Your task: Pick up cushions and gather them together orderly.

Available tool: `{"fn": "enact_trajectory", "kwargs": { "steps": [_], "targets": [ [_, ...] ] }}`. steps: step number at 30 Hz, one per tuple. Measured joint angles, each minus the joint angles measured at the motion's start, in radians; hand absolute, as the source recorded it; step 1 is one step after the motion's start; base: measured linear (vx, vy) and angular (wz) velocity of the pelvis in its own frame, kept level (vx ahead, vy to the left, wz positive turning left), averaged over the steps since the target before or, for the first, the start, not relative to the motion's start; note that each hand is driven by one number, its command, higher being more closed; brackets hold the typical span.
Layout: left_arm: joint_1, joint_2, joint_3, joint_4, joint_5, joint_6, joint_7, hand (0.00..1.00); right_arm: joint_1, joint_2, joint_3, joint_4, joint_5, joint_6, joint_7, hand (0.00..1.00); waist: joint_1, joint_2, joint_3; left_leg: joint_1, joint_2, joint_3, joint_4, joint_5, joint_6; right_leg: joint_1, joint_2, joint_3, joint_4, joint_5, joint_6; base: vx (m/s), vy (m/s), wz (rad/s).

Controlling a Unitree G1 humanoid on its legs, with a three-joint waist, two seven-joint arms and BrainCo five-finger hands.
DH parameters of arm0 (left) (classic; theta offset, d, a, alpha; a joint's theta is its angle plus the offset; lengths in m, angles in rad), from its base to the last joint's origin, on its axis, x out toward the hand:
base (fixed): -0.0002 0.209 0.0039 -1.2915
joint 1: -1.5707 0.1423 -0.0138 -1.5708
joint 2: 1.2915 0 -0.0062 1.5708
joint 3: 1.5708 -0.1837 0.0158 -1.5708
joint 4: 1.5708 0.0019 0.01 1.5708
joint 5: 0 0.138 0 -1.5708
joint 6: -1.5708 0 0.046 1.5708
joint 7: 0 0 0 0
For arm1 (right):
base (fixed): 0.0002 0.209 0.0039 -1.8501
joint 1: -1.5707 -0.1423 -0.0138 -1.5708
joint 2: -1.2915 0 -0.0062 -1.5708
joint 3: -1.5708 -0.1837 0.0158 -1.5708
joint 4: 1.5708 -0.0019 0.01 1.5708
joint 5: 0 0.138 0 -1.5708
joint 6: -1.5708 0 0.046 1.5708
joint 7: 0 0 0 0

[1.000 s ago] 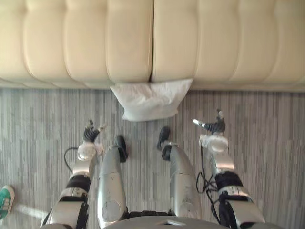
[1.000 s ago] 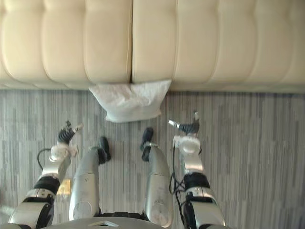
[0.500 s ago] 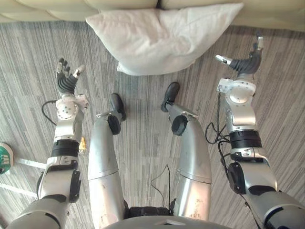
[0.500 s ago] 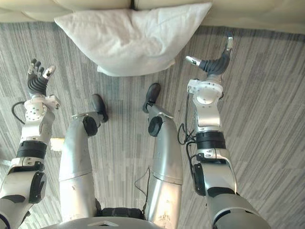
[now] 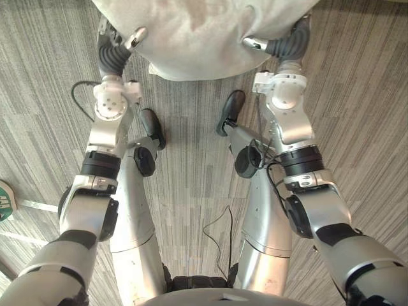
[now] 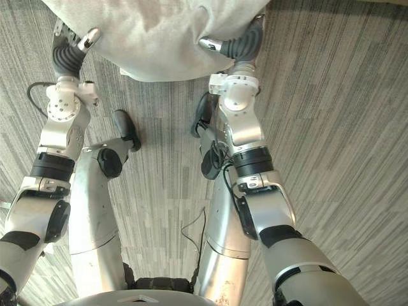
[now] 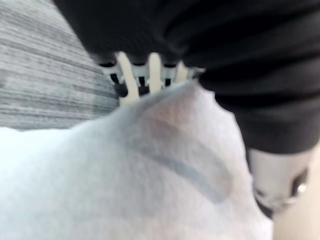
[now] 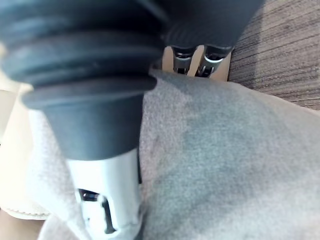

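Grasp step: left hand (image 5: 113, 57) and right hand (image 5: 290, 46) flank the cushion (image 5: 204, 25); whether either grips it, I cannot tell. Next: clamp both sides, lift.

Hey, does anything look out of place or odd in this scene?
Yes. The white cushion lies on the carpeted floor, an odd spot for it; the left robot hand and right robot hand sit against its sides.

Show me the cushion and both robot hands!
cushion (image 5: 204, 29), left eye view, middle of its fabric.
left hand (image 5: 113, 57), left eye view, its dark ribbed cover.
right hand (image 5: 292, 46), left eye view, its dark ribbed cover.
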Motion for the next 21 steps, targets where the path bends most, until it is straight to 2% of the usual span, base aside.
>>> {"fn": "enact_trajectory", "kwargs": {
  "steps": [6, 10, 13, 18, 21],
  "targets": [
    [-0.017, 0.018, 0.002, 0.000, -0.001, 0.004, 0.047, 1.00, -0.004, -0.006, 0.001, -0.001, 0.034, -0.001, -0.003, 1.00, -0.011, 0.002, -0.002, 0.006, 0.006, -0.005, 0.003, 0.003, -0.006, 0.012, 0.010, -0.002, -0.002, 0.016, -0.026, -0.01, -0.013, -0.03],
    [-0.016, 0.016, 0.000, -0.004, -0.001, 0.004, 0.059, 1.00, 0.027, -0.003, 0.002, -0.009, 0.042, -0.001, -0.003, 1.00, -0.009, 0.002, -0.003, 0.054, 0.007, -0.007, -0.001, 0.003, -0.006, 0.062, 0.017, -0.002, -0.019, 0.012, -0.020, -0.04, -0.021, -0.04],
    [0.011, 0.009, -0.001, -0.082, -0.001, 0.004, 0.060, 1.00, 0.079, 0.002, 0.012, -0.097, 0.045, -0.002, 0.000, 1.00, -0.008, 0.004, -0.005, 0.122, 0.007, -0.003, -0.032, 0.001, -0.009, 0.135, 0.030, -0.002, -0.065, 0.018, -0.016, -0.04, -0.019, -0.10],
    [0.092, -0.045, -0.001, -0.189, -0.002, -0.007, 0.062, 1.00, 0.153, 0.026, 0.015, -0.172, 0.045, -0.007, 0.005, 1.00, -0.013, 0.004, -0.007, 0.263, 0.005, 0.008, -0.098, 0.006, -0.018, 0.274, 0.044, -0.006, -0.132, 0.024, -0.018, 0.00, -0.021, -0.03],
    [0.196, -0.094, -0.016, -0.277, -0.001, -0.015, 0.062, 1.00, 0.242, 0.035, 0.015, -0.232, 0.038, -0.008, 0.015, 1.00, -0.012, 0.006, -0.025, 0.400, 0.000, 0.019, -0.161, 0.008, -0.024, 0.409, 0.051, -0.020, -0.187, 0.030, -0.028, 0.03, -0.068, 0.00]
  ]
}}
